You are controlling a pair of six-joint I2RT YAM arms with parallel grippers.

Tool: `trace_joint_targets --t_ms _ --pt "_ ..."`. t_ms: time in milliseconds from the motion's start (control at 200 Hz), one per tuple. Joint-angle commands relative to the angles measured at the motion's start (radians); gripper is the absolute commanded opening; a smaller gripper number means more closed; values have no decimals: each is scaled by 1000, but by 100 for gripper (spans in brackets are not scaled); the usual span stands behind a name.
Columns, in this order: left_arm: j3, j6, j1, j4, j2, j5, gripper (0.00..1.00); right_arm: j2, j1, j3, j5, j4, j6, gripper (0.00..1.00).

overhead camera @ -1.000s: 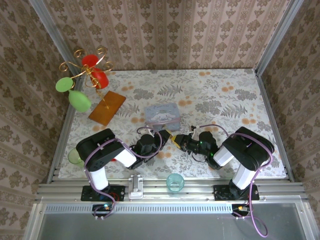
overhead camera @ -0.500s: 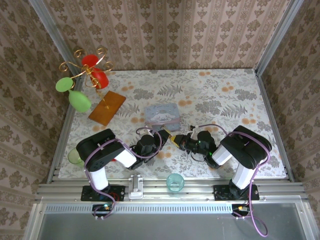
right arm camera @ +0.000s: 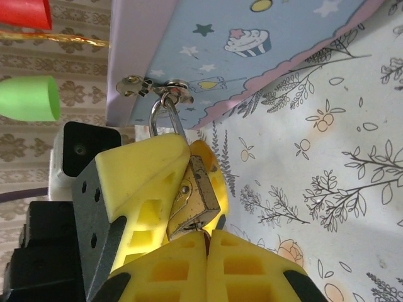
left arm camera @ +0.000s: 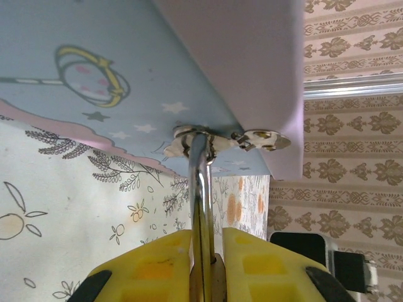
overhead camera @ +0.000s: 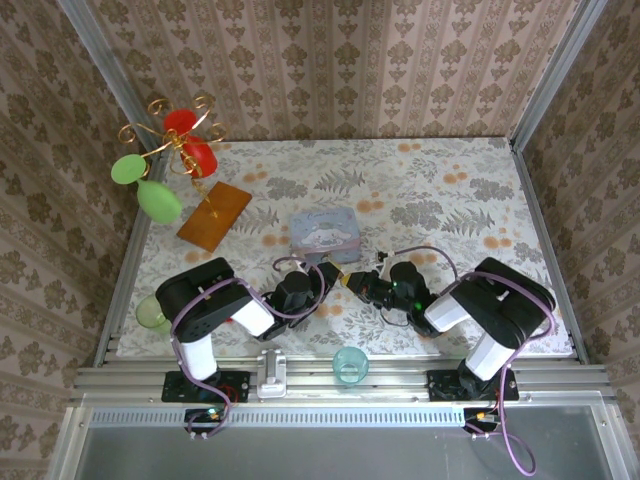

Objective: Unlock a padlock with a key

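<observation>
Brass, small and scuffed, the padlock (right arm camera: 195, 196) hangs by its thin silvery shackle (right arm camera: 165, 116) from the metal hasp (right arm camera: 171, 84) on the side of a pale blue tin (right arm camera: 283, 38) printed with cartoons. In the top view the padlock (overhead camera: 345, 279) sits at about 5 o'clock of the tin (overhead camera: 325, 232), just beside it, on the 6 o'clock half of the desk (overhead camera: 450, 190).

The left claw (left arm camera: 206, 238) is clamped on the padlock. Its yellow fingers (left arm camera: 157, 258) press on either side, and the shackle (left arm camera: 200, 182) rises between them to the hasp (left arm camera: 189, 133). From above, this claw (overhead camera: 330, 278) meets the padlock from 9 o'clock.

The right claw (right arm camera: 206, 242) meets it from 3 o'clock, with its yellow fingers pressed together right at the padlock's bottom end. Whether a key sits between them cannot be made out.

At 10 o'clock of the desk stands a gold wire stand (overhead camera: 183, 143) carrying red and green cups, with an orange-brown flat packet (overhead camera: 214, 215) at its 5 o'clock. A teal cup (overhead camera: 350, 363) rests on the front rail at 6 o'clock.
</observation>
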Motion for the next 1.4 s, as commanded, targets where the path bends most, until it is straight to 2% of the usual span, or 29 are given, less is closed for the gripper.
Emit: trace_joint_targets --t_ms 0,85,260,375,545,1000,1065,1170,1210,1305,1395 --pt "23 -6 -31 74 -3 62 0 -79 16 59 102 -184 -127 4" --pt "24 -6 -29 75 1 64 0 -123 14 75 116 -272 -158 5" --pt "22 -8 -27 81 4 67 0 -106 5 79 87 -252 -139 5" --pt "18 -8 -25 79 0 63 0 -34 -17 48 52 -124 -45 6" --pt "10 -10 -20 87 1 63 0 184 -38 38 -91 246 185 6" --pt "-19 11 -12 98 -47 38 0 216 -52 58 -161 244 261 10" --pt "-24 16 -8 96 -53 38 0 205 -52 50 -157 228 233 14" --pt "-31 15 0 95 -48 39 0 169 -56 18 -117 136 158 35" --pt "-33 14 0 93 -45 38 0 143 -57 10 -101 65 116 40" --pt "-35 12 0 94 -40 39 0 46 -55 7 -56 -133 13 45" --pt "-38 22 0 92 -43 35 0 -94 -46 46 -2 -417 -133 46"
